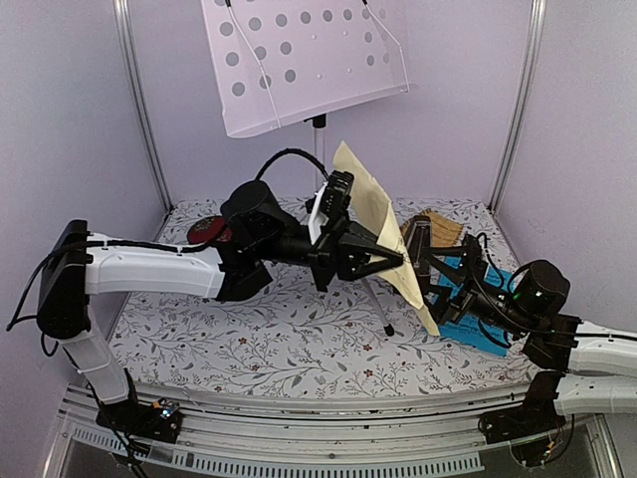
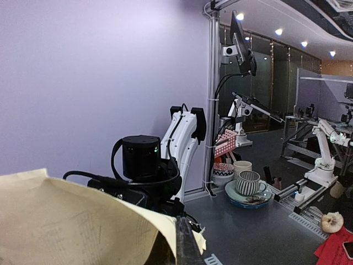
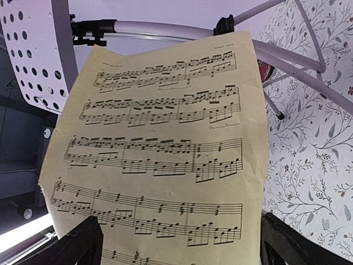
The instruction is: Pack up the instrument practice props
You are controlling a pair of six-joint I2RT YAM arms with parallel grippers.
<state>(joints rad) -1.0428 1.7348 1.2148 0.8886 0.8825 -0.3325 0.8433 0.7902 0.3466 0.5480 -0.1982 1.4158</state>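
Cream sheet (image 1: 373,204): held off the surface in the left gripper (image 1: 393,259), standing on edge and slanting. Its top corner rises above that gripper and its bottom corner hangs below the right gripper (image 1: 426,267). The printed side faces the right gripper.
Left gripper: clenched on the cream sheet near the middle of its edge; the left wrist view shows the sheet's blank back (image 2: 71,221).
Right gripper: released, its fingers (image 3: 77,245) spread wide. The staves of the cream sheet (image 3: 165,149) fill the space just ahead of and between them; contact cannot be told.
Blue sheet (image 1: 483,329): flat on the surface beneath the right gripper and its wrist, partly covered by the arm.
Metronome (image 1: 441,227): brown, on the surface just behind the right gripper, partly hidden.
Stand (image 1: 299,60): white perforated desk high above and behind the left gripper; one silver leg (image 1: 378,304) reaches the surface below that gripper.
Surface (image 1: 289,339): leaf-patterned cloth under both grippers.
Red object (image 1: 202,232): behind the left arm, well apart from its gripper, too hidden to identify.
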